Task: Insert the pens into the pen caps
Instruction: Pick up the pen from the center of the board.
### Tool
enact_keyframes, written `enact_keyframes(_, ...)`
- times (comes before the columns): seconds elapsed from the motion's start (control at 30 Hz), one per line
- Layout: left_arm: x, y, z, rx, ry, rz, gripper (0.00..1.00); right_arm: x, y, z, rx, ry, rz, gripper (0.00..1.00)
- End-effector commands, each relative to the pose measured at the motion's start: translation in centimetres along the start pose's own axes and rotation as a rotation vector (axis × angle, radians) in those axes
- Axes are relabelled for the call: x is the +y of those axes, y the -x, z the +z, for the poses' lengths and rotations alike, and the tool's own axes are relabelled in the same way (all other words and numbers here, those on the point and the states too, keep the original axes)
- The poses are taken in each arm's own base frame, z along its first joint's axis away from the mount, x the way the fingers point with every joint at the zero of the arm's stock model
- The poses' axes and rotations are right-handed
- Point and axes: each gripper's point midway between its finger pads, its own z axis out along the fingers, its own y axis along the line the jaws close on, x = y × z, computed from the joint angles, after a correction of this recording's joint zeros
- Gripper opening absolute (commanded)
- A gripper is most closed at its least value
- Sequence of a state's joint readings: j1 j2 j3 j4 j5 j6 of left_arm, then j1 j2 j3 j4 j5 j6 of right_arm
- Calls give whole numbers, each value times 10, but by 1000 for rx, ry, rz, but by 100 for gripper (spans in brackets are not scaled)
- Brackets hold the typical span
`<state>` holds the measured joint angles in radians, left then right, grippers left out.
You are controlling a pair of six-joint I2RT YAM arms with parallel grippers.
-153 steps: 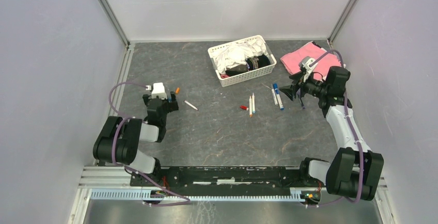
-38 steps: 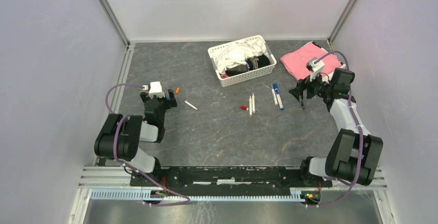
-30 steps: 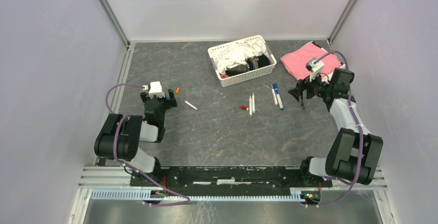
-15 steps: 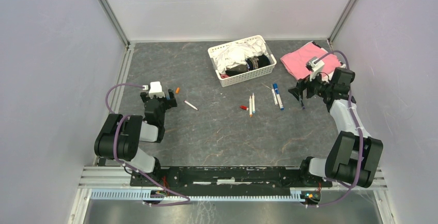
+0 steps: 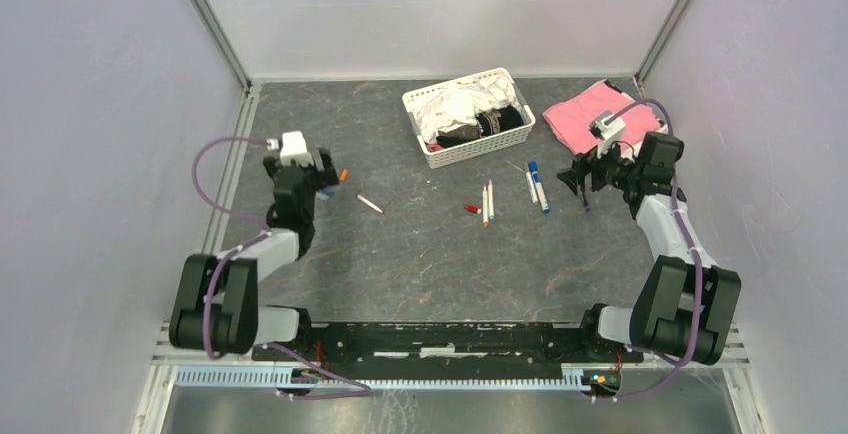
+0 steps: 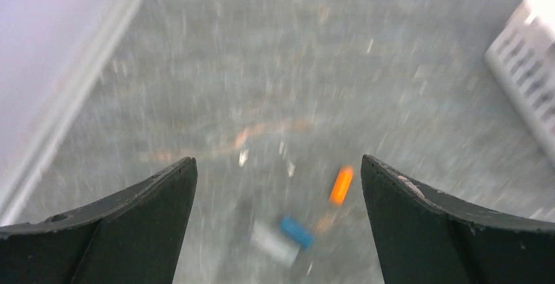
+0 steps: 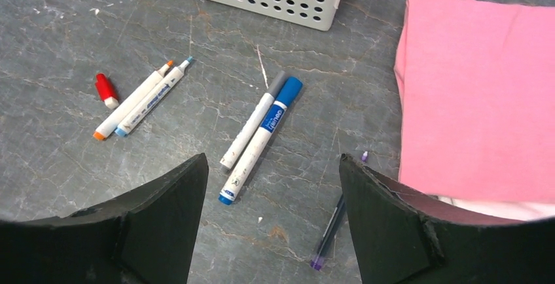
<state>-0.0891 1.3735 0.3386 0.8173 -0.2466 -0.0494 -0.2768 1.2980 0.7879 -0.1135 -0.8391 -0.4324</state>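
Note:
In the left wrist view my left gripper point(image 6: 276, 159) is open over the floor, the picture smeared by motion. Between its fingers lie an orange pen cap point(image 6: 340, 185) and a blue pen cap point(image 6: 296, 231) next to a pale grey piece. From above, the left gripper point(image 5: 325, 179) is beside the orange cap point(image 5: 343, 174). My right gripper point(image 7: 273, 156) is open and empty to the right of a blue-capped pen point(image 7: 262, 140) and a grey-capped pen point(image 7: 252, 124). A dark pen with a purple end point(image 7: 329, 231) lies by its right finger. Two slim pens point(image 7: 141, 104) and a red cap point(image 7: 105, 89) lie to the left.
A white perforated basket point(image 5: 430, 149) with cloths stands at the back centre. A folded pink cloth point(image 7: 478, 88) lies right of the pens, close to the right gripper. Another white pen point(image 5: 370, 204) lies alone right of the left gripper. Walls enclose the floor on three sides.
The left arm has stretched forward, carrying its open gripper away from the base to beside the orange cap. The right gripper stays to the right of the blue pens, its fingers about as far apart as before.

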Motion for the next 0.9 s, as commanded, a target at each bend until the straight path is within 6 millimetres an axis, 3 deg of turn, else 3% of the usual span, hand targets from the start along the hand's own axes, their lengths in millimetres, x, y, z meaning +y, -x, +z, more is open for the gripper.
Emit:
enact_keyframes(0.0, -11, 96, -3, -39, -13, -95, 100, -21, 2, -1, 37, -92, -46, 79)
enact_keyframes(0.13, -26, 153, -23, -64, -109, -116, 100, -50, -13, -8, 138, -238, -52, 73)
enact_keyframes(0.23, -20, 172, -30, -14, -65, -171, 100, -67, -23, -12, 196, -314, -46, 72)
enact_keyframes(0.3, -17, 173, -34, 59, -21, -225, 100, -72, -31, -10, 226, -328, -32, 71)
enact_keyframes(0.37, -29, 170, -38, 110, -103, -161, 100, -75, -38, -7, 252, -326, -13, 69)
enact_keyframes(0.57, -21, 140, -57, 132, -108, -108, 100, -85, -56, -3, 319, -344, 13, 63)
enact_keyframes(0.7, -17, 148, -68, 82, -114, -85, 100, -89, -76, 3, 383, -333, 47, 60)
enact_keyframes(0.87, -28, 140, -65, 128, -169, -74, 100, -91, -95, 9, 450, -329, 60, 57)
